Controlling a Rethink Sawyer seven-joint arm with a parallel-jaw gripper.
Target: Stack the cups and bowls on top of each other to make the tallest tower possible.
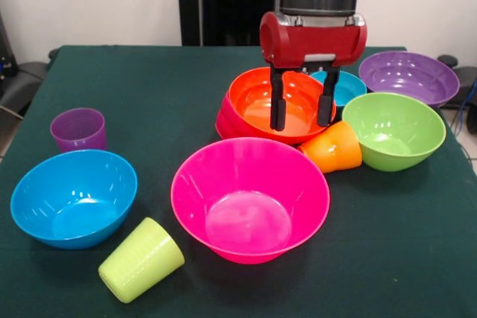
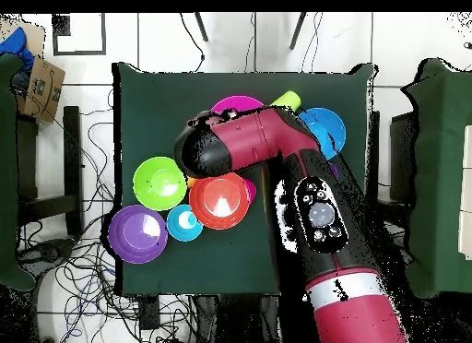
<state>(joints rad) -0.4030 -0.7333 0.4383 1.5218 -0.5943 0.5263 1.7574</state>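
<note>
On the left of the front view you see the purple cup (image 1: pixel 78 129) standing upright on the green table (image 1: pixel 149 87), well apart from everything that is stacked. Just in front of it sits the blue bowl (image 1: pixel 73 197), empty, and near this bowl the lime green cup (image 1: pixel 141 259) lies on its side with its bottom toward you.

In the middle, the big pink bowl (image 1: pixel 250 199) stands alone and empty. Behind it the orange bowl (image 1: pixel 277 103) rests tilted in a red bowl (image 1: pixel 222 118), of which only the rim shows at the left. This pair is the only stacking you can count so far.

The gripper (image 1: pixel 302 118) hangs over the orange bowl with its two fingers (image 1: pixel 277 100) apart, and nothing is between them. You cannot tell for sure whether the tips touch the bowl.

To the right, the orange cup (image 1: pixel 333 147) lies tipped over, touching the orange bowl and the green bowl (image 1: pixel 393 131). The small light blue bowl (image 1: pixel 344 86) peeks out behind the gripper, and the purple bowl (image 1: pixel 408 77) is at the far right.

In my judgement the tower is only at its beginning: two bowls are nested, while five bowls and all three cups are left to add.
</note>
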